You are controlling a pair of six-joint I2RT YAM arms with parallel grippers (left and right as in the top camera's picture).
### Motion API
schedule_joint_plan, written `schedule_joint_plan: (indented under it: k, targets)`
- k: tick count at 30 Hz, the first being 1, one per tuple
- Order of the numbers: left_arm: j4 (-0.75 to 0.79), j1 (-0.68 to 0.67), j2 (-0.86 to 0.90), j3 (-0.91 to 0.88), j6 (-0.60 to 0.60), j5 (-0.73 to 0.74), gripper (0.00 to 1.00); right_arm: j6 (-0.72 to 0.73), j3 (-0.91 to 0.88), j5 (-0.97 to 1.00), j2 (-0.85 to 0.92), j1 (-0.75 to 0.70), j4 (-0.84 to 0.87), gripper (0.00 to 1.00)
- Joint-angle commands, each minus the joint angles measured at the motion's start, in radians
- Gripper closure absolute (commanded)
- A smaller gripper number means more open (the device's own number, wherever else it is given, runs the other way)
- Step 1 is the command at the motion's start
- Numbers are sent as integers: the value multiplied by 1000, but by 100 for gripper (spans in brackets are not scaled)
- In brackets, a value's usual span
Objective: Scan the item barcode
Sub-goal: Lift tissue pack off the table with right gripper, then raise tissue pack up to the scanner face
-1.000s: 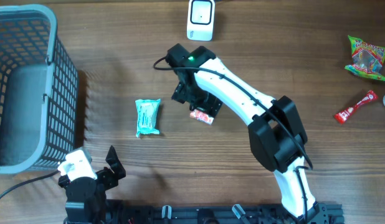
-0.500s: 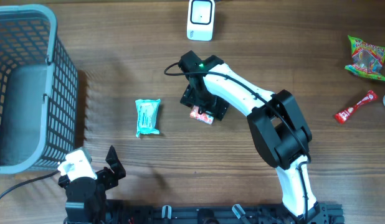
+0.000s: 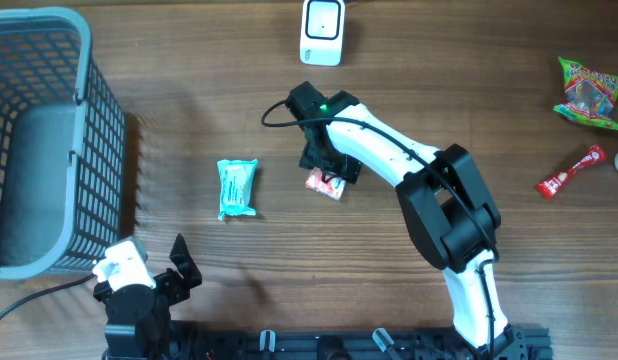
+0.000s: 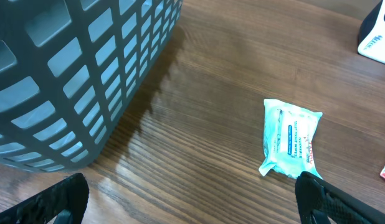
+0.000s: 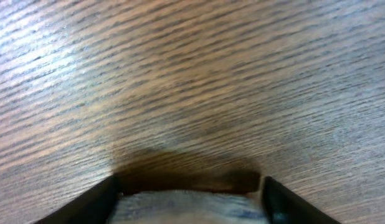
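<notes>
A small red and white packet [image 3: 327, 184] lies on the wood table at its middle. My right gripper [image 3: 323, 170] stands directly over it, pointing down. In the right wrist view the packet [image 5: 189, 208] fills the gap between the two black fingers [image 5: 93, 202], and both pads press against its ends. The white barcode scanner [image 3: 322, 30] stands at the far edge, about a hand's length beyond the arm. My left gripper [image 3: 184, 265] rests near the front left, wide open, with nothing but bare wood between its fingers [image 4: 55, 202].
A teal wipes pack [image 3: 237, 188] lies left of the packet, also seen as the teal pack [image 4: 291, 138] ahead of my left gripper. A grey mesh basket [image 3: 104, 130] fills the far left. A green snack bag [image 3: 589, 95] and a red bar [image 3: 571, 172] lie far right.
My right gripper has shifted slightly right, settled over the red and white packet, and narrowed its jaws onto it. The left arm has not moved.
</notes>
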Motion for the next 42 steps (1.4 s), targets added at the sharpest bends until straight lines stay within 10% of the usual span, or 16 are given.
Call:
schedule_joint_plan:
  k: [1, 25, 36, 42]
  targets:
    - [1, 4, -3, -4, -5, -10, 0, -35, -8, 29, 2, -3, -2, 37]
    - [1, 4, -3, -4, -5, -10, 0, -498, 154, -734, -35, -132, -536, 53]
    - [1, 4, -3, -4, -5, -10, 0, -565, 154, -725, -35, -132, -601, 53]
    - [1, 4, -3, -4, -5, -10, 0, -467, 155, -518, -35, -146, -345, 54]
